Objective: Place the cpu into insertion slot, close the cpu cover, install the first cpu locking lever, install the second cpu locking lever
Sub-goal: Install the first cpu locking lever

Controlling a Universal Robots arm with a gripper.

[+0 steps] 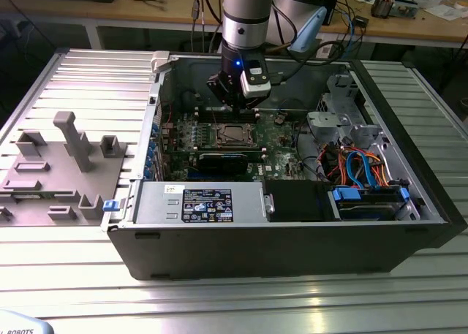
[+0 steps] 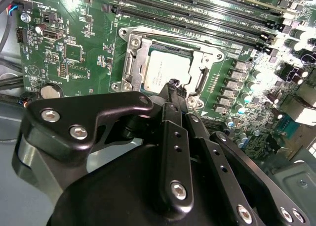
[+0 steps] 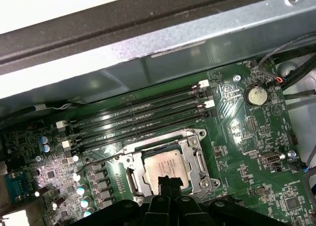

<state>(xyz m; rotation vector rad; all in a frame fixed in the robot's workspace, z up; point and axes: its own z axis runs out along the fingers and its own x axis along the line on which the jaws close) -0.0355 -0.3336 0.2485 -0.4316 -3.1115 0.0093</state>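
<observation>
Ribbed metal bench point(image 1: 292, 305), lidless computer case point(image 1: 292, 255); tool point(image 2: 173, 84) fully closed, empty, above socketed cpu point(image 2: 166, 69).

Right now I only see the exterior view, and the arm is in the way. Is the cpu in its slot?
Observer: Yes. In both wrist views the cpu sits flat in the socket, silver top up.
Operator: Is the lid thing down on it?
Observer: In the second wrist view the cpu cover lies flat around the chip, framing it.
Operator: Where is the gripper exactly?
Observer: In the second wrist view the gripper is at the cpu's near edge. I cannot tell whether it touches.
</observation>
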